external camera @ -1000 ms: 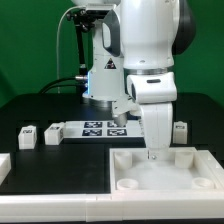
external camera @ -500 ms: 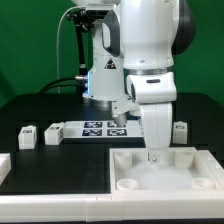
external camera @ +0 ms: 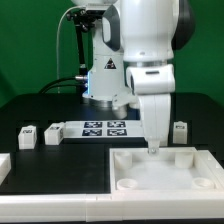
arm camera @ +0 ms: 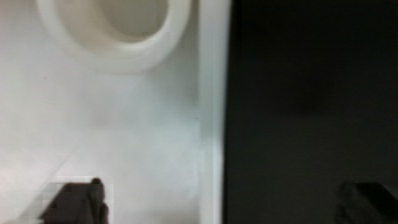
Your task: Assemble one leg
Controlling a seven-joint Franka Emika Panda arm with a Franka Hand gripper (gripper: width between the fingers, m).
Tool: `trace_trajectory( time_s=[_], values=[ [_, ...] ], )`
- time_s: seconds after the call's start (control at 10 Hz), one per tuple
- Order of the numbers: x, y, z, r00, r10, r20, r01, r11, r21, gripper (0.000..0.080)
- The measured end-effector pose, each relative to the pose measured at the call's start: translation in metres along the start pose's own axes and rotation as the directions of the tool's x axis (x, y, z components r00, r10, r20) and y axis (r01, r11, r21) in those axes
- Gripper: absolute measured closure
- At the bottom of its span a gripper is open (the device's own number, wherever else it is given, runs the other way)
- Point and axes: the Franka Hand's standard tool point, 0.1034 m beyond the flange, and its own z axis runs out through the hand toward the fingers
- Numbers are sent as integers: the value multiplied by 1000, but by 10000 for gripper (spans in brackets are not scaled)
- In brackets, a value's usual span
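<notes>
The large white panel point(external camera: 165, 172) lies at the front, with round corner sockets point(arm camera: 116, 25). My gripper point(external camera: 154, 150) hangs over the panel's far edge. In the wrist view the gripper point(arm camera: 222, 205) is open and empty. One finger point(arm camera: 75, 203) is over the white panel point(arm camera: 107, 120) and the other is over the black table. Two small white legs point(external camera: 27, 136) point(external camera: 54, 132) with tags stand at the exterior view's left. A third leg point(external camera: 180, 130) stands at the right, just behind the panel.
The marker board point(external camera: 105, 128) lies behind the panel, between the legs. Another white part point(external camera: 4, 166) sits at the exterior view's left edge. The robot base stands behind the board.
The arm has shifted slightly up. The parts on the table have not moved.
</notes>
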Motion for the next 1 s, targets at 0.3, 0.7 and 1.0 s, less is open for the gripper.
trace_trajectory(
  time_s=[0.3, 0.7, 1.0],
  values=[
    [0, -18, -21, 999, 33, 15, -33, 999, -12, 150],
    [0, -19, -18, 968, 249, 9, -249, 968, -7, 150],
    [-6, -25, -16, 810, 587, -2, -587, 810, 16, 150]
  ],
)
